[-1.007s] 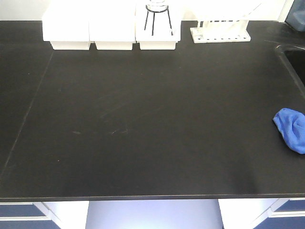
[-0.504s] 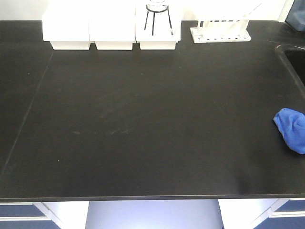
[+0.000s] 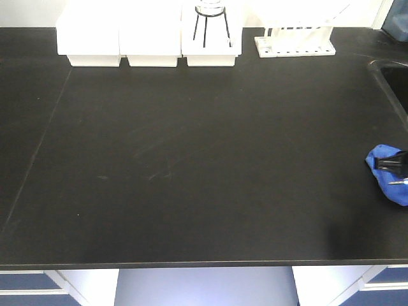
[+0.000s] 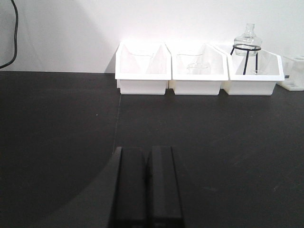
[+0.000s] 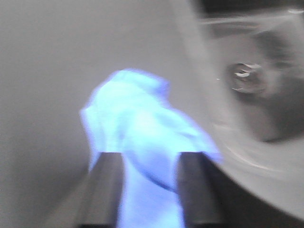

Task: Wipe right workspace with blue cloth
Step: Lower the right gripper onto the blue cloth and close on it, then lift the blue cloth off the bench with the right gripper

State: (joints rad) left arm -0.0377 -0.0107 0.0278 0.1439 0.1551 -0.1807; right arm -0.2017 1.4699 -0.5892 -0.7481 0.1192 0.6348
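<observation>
End effector on the right [image 5: 149, 161]: spread, one finger either side of the cloth [image 5: 137, 114], nothing pinched yet; wrist view blurred, so contact with the fabric impossible to judge. Left end effector [image 4: 148, 156]: pressed together, holding nothing, well above bare tabletop [image 4: 57, 142]. Cloth bunched at the right edge of the front view, about mid-height, on the tabletop just below the sink [image 3: 396, 83] corner. To do this grasp well: come straight down until the fingertips reach the surface, close on the thick middle of the bunch rather than a loose hem, and take enough folds that nothing slips free in the lift. Keep clear of the sink rim. Lift only once the pinch looks firm, then carry toward the right workspace, the right part of the tabletop in the front view. Against the front view half a second ago: cloth in the same spot and same shape, but now partly covered by dark fingers entering from the right edge, absent before.
</observation>
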